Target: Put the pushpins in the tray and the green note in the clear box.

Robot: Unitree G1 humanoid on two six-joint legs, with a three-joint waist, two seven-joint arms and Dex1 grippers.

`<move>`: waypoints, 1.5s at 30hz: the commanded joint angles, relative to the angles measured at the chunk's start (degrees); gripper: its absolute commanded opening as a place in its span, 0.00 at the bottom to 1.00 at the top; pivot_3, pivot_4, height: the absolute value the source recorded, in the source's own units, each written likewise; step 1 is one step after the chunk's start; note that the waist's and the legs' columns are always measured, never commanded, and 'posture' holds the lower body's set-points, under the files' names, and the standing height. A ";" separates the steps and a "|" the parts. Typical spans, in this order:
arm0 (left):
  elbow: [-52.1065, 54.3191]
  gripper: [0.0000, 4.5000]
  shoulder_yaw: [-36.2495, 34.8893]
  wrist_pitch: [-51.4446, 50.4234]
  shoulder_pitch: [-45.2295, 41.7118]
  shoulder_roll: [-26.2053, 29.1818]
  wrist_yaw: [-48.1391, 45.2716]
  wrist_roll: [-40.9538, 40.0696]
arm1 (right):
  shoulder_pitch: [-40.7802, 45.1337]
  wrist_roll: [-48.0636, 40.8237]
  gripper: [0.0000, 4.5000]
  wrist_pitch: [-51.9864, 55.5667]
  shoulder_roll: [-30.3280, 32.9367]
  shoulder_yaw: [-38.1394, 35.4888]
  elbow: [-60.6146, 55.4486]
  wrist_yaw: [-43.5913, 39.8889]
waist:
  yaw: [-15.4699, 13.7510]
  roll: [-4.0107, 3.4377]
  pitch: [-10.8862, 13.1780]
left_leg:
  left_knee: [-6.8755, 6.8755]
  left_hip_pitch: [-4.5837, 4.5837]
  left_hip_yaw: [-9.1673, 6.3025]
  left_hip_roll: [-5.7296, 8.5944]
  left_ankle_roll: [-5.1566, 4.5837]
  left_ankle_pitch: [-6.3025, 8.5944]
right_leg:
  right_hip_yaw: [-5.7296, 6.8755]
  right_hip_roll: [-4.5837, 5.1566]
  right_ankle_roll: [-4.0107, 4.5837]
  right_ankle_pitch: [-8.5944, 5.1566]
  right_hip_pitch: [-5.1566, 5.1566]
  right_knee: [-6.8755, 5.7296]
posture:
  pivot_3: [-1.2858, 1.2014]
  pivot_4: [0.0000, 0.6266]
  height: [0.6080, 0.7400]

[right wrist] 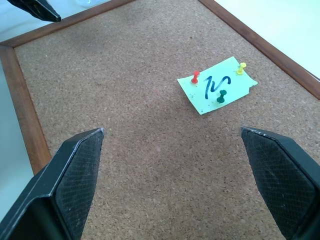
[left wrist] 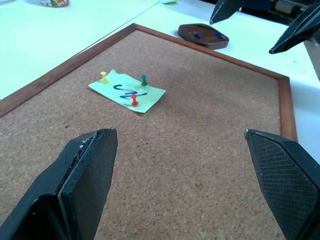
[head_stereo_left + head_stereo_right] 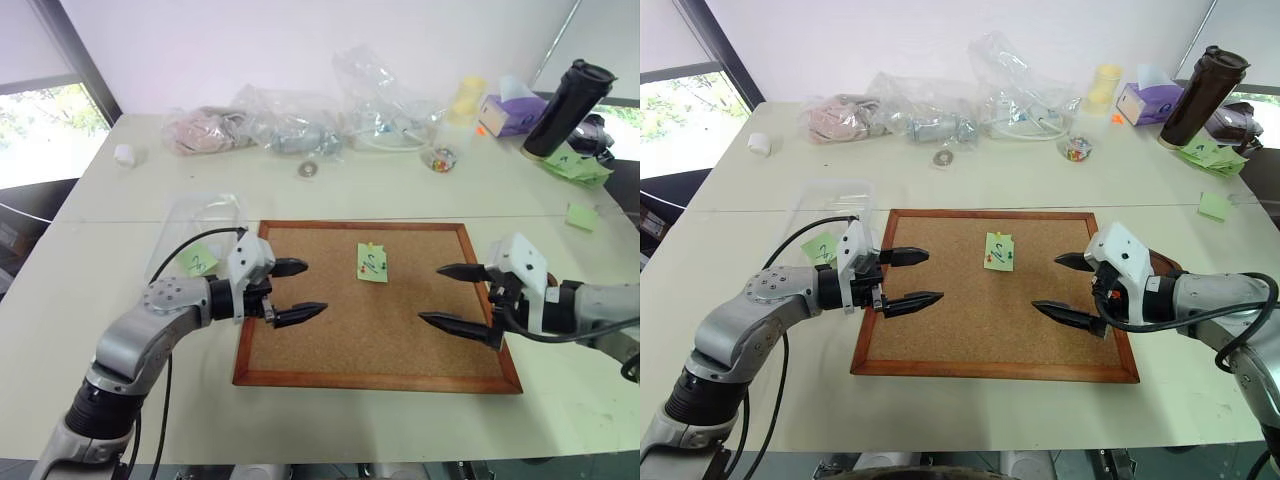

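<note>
So the little dark wooden tray [image 2: 204,36] sits on the table just off the cork board's [image 3: 380,320] edge on the robot's right, and it's got two tiny blue bits in it, too small to say what exactly. In the head views the right arm covers most of that tray, just a sliver of rim shows. The clear box [image 3: 205,225] is on the table by the board's left far corner with one scribbled green note lying in it; its edges are hard to trace since it's see-through. The green note [image 1: 216,85] is pinned near the middle of the board by three pushpins [image 1: 195,77]: one red, one yellow, one green. Left gripper [image 3: 298,291] and right gripper [image 3: 450,298] both hover over the board with fingers spread wide, nothing in either, facing each other with the note between and beyond them.
</note>
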State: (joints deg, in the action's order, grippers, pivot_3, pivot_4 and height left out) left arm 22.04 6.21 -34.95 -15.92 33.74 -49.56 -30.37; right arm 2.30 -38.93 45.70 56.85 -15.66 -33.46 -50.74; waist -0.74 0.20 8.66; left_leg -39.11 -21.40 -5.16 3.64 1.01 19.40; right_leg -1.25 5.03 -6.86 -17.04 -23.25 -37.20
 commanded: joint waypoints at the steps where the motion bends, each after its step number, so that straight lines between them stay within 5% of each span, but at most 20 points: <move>1: 0.94 0.99 -0.13 1.18 -0.33 -0.07 -0.05 0.44 | 0.82 0.15 1.00 -1.00 0.19 0.05 -0.39 -0.20 | -0.05 0.00 0.00 | 0.00 0.00 0.00 0.00 0.00 0.00 | 0.00 0.00 0.00 0.00 0.00 0.00 | 0.52 0.24 1.00; 6: 0.03 0.99 0.66 1.89 -0.58 -0.53 0.36 1.83 | 1.25 0.08 1.00 -1.03 0.07 0.58 -0.28 -0.17 | -0.02 0.00 0.00 | 0.00 0.00 0.00 0.00 0.00 0.00 | 0.00 0.00 0.00 0.00 0.00 0.00 | 0.52 0.24 1.00; 8: -1.07 0.88 1.40 3.13 -1.20 -1.22 0.35 3.11 | 1.43 0.15 1.00 -1.08 0.12 0.77 -0.12 -0.25 | -0.06 0.00 0.00 | 0.00 0.00 0.00 0.00 0.00 0.00 | 0.00 0.00 0.00 0.00 0.00 0.00 | 0.52 0.24 1.00; 16: -3.68 0.02 4.62 5.89 -2.24 -2.58 -0.33 7.07 | 2.51 0.42 1.00 -1.09 -0.02 1.80 0.17 -0.58 | 0.00 0.00 0.00 | 0.00 0.00 0.00 0.00 0.00 0.00 | 0.01 0.00 0.00 0.00 0.00 0.00 | 0.52 0.24 1.00; 27: -10.26 0.01 8.76 10.17 1.42 -3.55 -0.10 13.53 | 15.04 5.14 1.00 -3.25 -7.63 11.49 8.37 3.87 | 0.05 0.00 0.00 | 0.00 -0.01 0.00 0.00 0.00 0.00 | 0.01 -0.01 0.00 0.00 -0.05 -0.01 | 0.52 0.24 1.00; 35: -14.04 0.01 10.02 13.90 2.70 -4.16 1.03 18.34 | 25.62 10.68 1.00 -5.87 -19.06 18.03 21.38 7.42 | -0.08 -0.05 -0.05 | -0.01 0.01 -0.01 0.01 0.03 -0.02 | 0.02 0.02 0.00 0.00 -0.03 -0.03 | 0.52 0.24 1.00; 45: -12.61 0.01 9.61 13.80 4.18 -4.58 1.58 18.88 | 32.62 21.86 1.00 -8.61 -23.82 25.14 34.79 9.60 | 0.16 -0.12 -0.09 | -0.02 0.02 -0.01 0.05 0.03 -0.02 | 0.07 0.03 0.00 0.00 -0.04 -0.06 | 0.52 0.24 1.00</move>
State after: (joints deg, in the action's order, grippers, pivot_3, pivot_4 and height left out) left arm 10.25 15.07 -19.73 -12.85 29.07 -49.28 -13.06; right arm 32.85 -17.89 37.32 33.60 10.08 1.84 -41.65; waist -0.57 0.09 8.57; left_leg -39.12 -21.38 -5.17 3.69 1.05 19.38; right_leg -1.18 5.06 -6.86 -17.04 -23.30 -37.26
